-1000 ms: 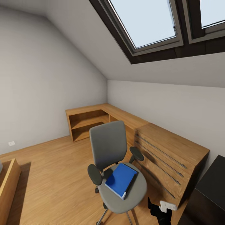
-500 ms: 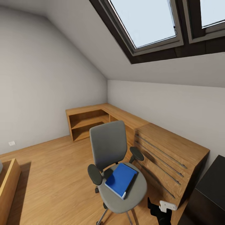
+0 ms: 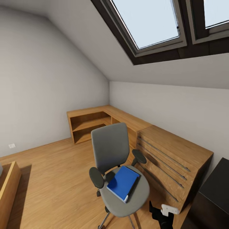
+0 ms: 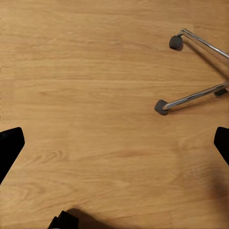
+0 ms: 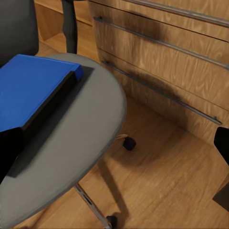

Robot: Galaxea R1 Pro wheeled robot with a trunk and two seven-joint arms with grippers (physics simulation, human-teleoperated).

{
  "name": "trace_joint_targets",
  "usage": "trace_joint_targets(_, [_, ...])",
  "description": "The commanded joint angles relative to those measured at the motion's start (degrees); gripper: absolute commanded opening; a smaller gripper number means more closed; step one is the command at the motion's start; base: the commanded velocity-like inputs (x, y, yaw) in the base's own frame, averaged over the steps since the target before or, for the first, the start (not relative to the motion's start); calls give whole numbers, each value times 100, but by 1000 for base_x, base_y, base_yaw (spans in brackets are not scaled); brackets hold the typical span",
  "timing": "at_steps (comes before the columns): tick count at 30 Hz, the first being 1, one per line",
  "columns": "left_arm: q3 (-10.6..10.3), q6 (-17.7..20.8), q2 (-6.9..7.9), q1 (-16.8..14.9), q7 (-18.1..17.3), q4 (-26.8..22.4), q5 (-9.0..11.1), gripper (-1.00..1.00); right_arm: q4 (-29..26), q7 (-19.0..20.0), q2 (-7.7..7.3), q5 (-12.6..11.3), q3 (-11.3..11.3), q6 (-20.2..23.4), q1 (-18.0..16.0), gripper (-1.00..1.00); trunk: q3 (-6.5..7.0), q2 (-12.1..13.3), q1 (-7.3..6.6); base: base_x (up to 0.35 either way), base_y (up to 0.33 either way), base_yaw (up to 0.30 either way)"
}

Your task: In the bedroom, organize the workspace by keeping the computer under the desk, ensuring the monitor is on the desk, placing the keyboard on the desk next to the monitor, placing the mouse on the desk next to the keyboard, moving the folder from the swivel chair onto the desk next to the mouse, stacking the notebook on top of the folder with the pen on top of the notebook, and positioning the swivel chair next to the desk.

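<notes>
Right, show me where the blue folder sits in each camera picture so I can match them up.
Head view: the blue folder lies flat on the swivel chair's grey seat, in front of the backrest.
Right wrist view: the folder lies on the same seat, its dark spine edge facing the wooden drawers.
Left wrist view: no folder here; wood floor and the chair's chrome legs with casters.
Shared landmark: the swivel chair.

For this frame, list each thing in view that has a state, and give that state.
Folder: closed, lying flat on the swivel chair's seat, not yet moved.
Swivel chair: upright on the floor beside the drawer unit.
Drawer unit: all drawers shut.
Shelf unit: open-fronted.
Left end effector: open, nothing between its fingers, over bare floor.
Right end effector: open, holding nothing, near the folder.
</notes>
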Motion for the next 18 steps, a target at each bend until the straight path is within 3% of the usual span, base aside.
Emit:
trace_joint_targets(1, [9,-3,-1,1,-42,0,59,100,5,8,7,60,-47,-17,-5,100,-6,-4,1,0,0,-36])
trace_joint_targets(18, [9,-6,-1,1,-44,8,61,100,9,13,22,69,-45,-17,-5,100,19,-4,1,1,5,-147])
